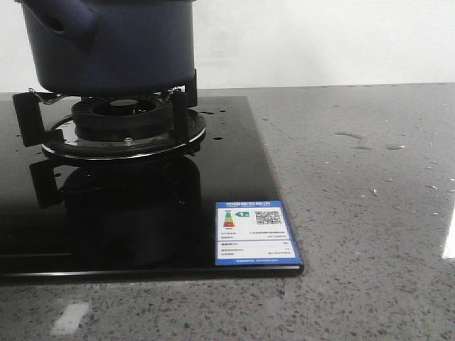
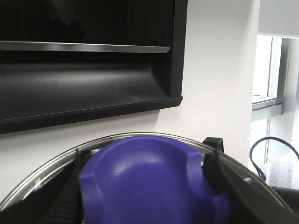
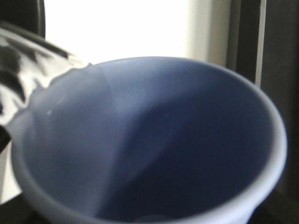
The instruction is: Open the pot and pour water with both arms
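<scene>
The dark navy pot stands on the gas burner at the back left; its stubby side handle points left and its top is cut off by the frame. Neither gripper shows in the front view. In the left wrist view my left gripper is shut on the blue lid knob, black fingers on both sides, and the lid's metal rim is held up before a wall. The light blue cup fills the right wrist view, tilted, hiding my right fingers. Something clear glints at its rim.
The burner sits in a black glass cooktop with a blue and white label at its front right corner. Grey stone counter lies to the right, with water drops. A black range hood hangs above the lid.
</scene>
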